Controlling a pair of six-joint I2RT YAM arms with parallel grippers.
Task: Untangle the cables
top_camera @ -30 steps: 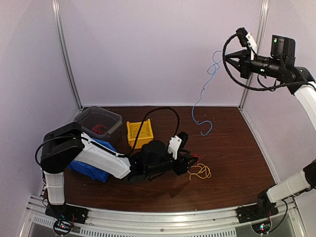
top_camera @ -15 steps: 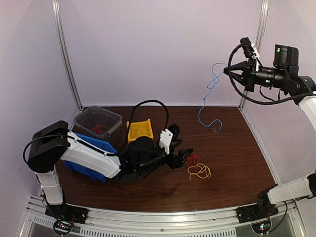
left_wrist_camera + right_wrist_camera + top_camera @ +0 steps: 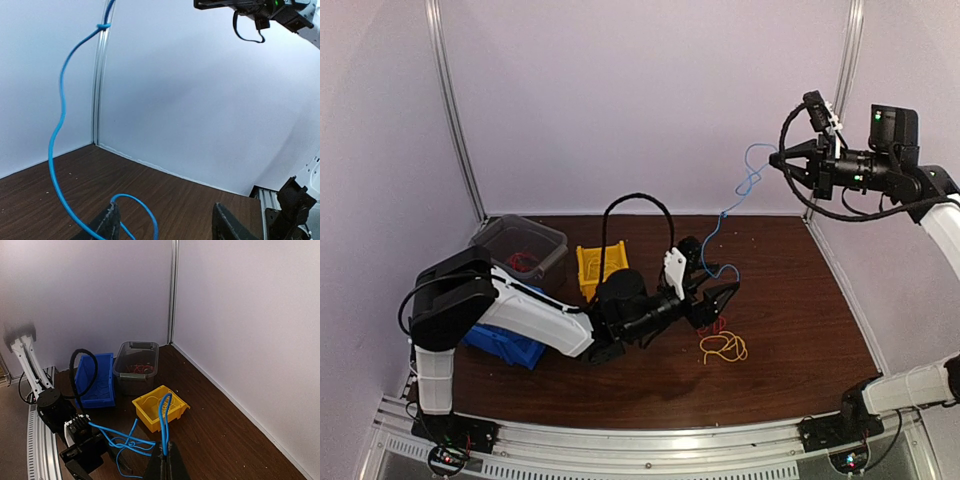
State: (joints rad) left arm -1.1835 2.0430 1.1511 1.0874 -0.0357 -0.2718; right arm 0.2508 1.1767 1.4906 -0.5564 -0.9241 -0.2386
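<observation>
A blue cable [image 3: 740,195] hangs from my right gripper [image 3: 776,158], which is high at the right and shut on it [image 3: 165,459]. The strand has a knot [image 3: 127,444] partway down, and its lower end curls by my left gripper [image 3: 720,298]. That gripper [image 3: 167,226] is open above the table, and a loop of the blue cable [image 3: 136,205] lies between its fingers, close to the left finger [image 3: 111,222]. The red cable [image 3: 715,322] and the yellow-orange cable [image 3: 723,347] lie coiled on the table just below the left gripper.
A grey clear bin [image 3: 518,248] holding red wires, a yellow bin [image 3: 601,270] and a blue bin [image 3: 505,340] stand at the left of the brown table [image 3: 790,300]. Walls close off the back and both sides.
My left gripper lifted off the red and yellow cables, opened and swung right, up to the blue cable's lower end. The right gripper shifted slightly, so the hanging cable swung left.
</observation>
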